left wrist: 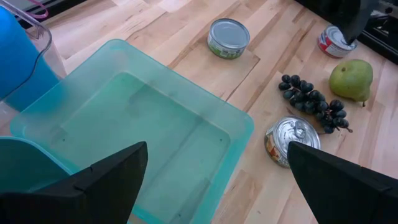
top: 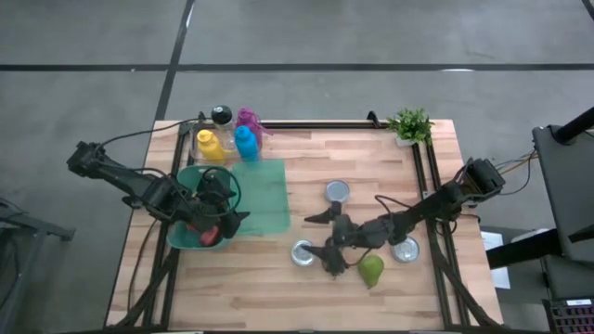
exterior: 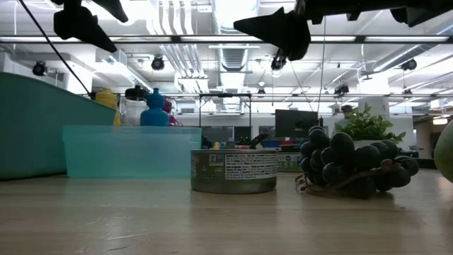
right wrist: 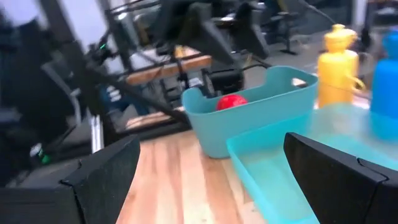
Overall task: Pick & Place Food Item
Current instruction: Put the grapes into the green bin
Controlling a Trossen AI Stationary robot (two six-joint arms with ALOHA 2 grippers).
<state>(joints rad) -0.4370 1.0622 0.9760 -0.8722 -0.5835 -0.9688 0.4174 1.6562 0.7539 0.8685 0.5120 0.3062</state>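
1. While both arms hover, the right gripper [top: 327,243] sits spread wide and empty, about 10 o'clock from the green pear [top: 371,270] and over the dark grape bunch [left wrist: 311,102].
2. Left gripper [top: 223,211] is splayed open too, above the teal plastic bin [top: 190,176] holding a red ball [right wrist: 231,101].
3. Pear looks firm but smooth and bruisable; I'd pinch its fat belly gently.
4. Grapes are squishy, so grab the stem cluster.

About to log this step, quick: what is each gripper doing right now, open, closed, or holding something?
Left gripper: open, holding nothing, above the clear teal tray.
Right gripper: open, holding nothing, above the grapes.
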